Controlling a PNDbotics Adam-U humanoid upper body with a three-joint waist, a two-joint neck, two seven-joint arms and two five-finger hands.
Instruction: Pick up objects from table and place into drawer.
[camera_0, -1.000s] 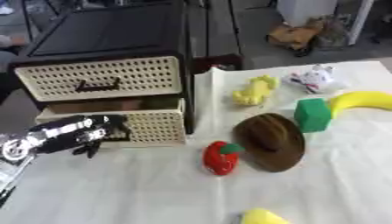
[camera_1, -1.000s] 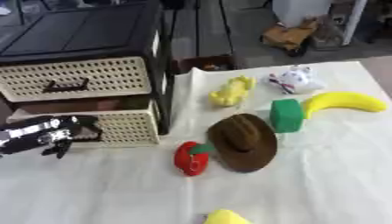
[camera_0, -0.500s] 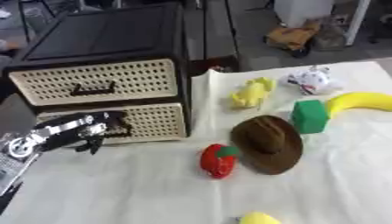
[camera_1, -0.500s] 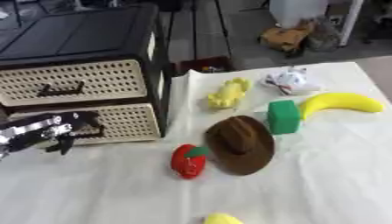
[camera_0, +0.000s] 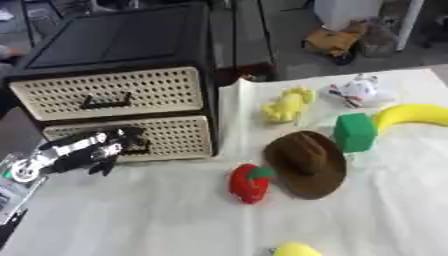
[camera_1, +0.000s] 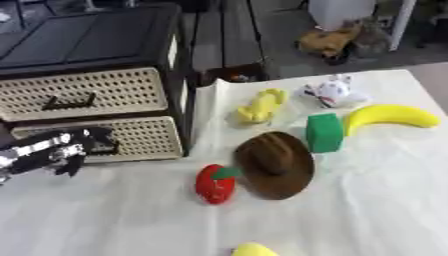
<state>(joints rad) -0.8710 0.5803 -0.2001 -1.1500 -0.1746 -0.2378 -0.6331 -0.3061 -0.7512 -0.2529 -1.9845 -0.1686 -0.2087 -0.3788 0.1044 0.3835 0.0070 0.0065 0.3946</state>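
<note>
Touching the lower drawer (camera_0: 131, 138), left robot hand (camera_0: 92, 148).

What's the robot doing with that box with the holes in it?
The robot's left hand is at the front of the lower drawer of a small drawer unit, fingers curled at its handle. Both drawers look shut. The toys wait on the white cloth: a red fruit, a brown hat, a green block, a banana and a yellow toy. None is in a drawer yet.
</note>
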